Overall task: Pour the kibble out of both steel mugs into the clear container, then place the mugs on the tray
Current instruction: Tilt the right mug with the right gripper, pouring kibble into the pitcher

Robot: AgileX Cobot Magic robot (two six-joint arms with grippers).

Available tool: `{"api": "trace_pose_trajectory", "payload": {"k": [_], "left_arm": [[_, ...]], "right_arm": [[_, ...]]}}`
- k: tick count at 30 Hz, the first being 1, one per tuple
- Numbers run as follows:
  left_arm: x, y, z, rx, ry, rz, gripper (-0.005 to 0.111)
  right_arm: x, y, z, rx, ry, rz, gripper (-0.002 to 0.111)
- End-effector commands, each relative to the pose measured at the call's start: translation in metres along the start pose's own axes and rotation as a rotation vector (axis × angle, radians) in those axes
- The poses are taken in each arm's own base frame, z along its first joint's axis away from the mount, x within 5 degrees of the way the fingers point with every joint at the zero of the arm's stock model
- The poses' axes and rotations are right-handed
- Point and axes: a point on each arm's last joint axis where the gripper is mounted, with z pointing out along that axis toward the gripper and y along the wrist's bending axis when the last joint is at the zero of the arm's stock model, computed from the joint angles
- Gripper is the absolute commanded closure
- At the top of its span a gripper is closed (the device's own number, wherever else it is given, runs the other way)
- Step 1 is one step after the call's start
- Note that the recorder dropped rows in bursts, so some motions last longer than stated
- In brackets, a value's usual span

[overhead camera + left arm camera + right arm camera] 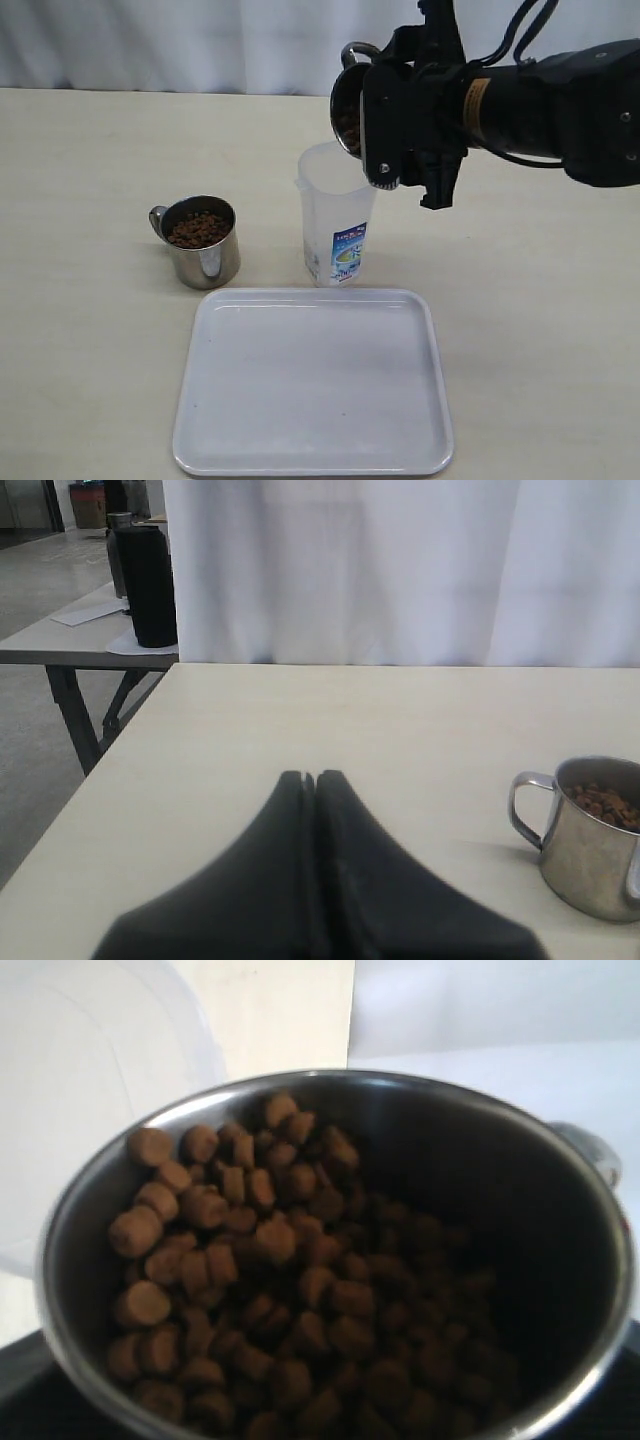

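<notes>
Kibble (270, 1290) status: all of it sits in the two mugs, none visible in the clear container.

Near to far, exterior view:
- Tray (310, 450), lower centre, bare. It is the drop spot for both mugs, directly in front of the container, so I judge the travel short.
- Standing steel mug (205, 262), left of centre, upright on the surface (90, 200) just past the tray's far-left corner, full, handle pointing left. My left jaws are pressed together on nothing, high over the surface and well short of that mug (590, 860). Likely idle until its turn.
- Clear container (325, 215), centre, upright just behind the tray's far edge, label toward the camera, wide rim up to catch the pour.
- Raised steel mug (343, 110), upper centre-right. My right jaws are spread wide around its body and clamped on it. The mouth is tipped toward frame left, with the lip above the container rim. Gripping the body instead of the handle probably gives steadier roll.

Pellets are banked toward the low lip, none falling. My read: needs more tilt. Risk is pellets bouncing off the rim.
</notes>
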Motion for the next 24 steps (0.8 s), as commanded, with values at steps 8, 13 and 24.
{"api": "trace_pose_trajectory", "payload": {"k": [8,13,24], "left_arm": [[-0.0004,-0.0003,0.0001,0.005,-0.009,-0.004,0.107],[-0.0004,-0.0003,0.0001,0.005,-0.009,-0.004,0.107],[0.0004,-0.0004,0.0001,0.006,-0.001,-0.004,0.107]], "right_arm": [[-0.0022,-0.0135,-0.0017,0.042,-0.001,-0.024,0.104],[-0.0019,-0.0113,0.0011,0.033,0.001,-0.057,0.104],[-0.0017,-0.0110,0.0016,0.032,0.005,-0.133,0.104]]}}
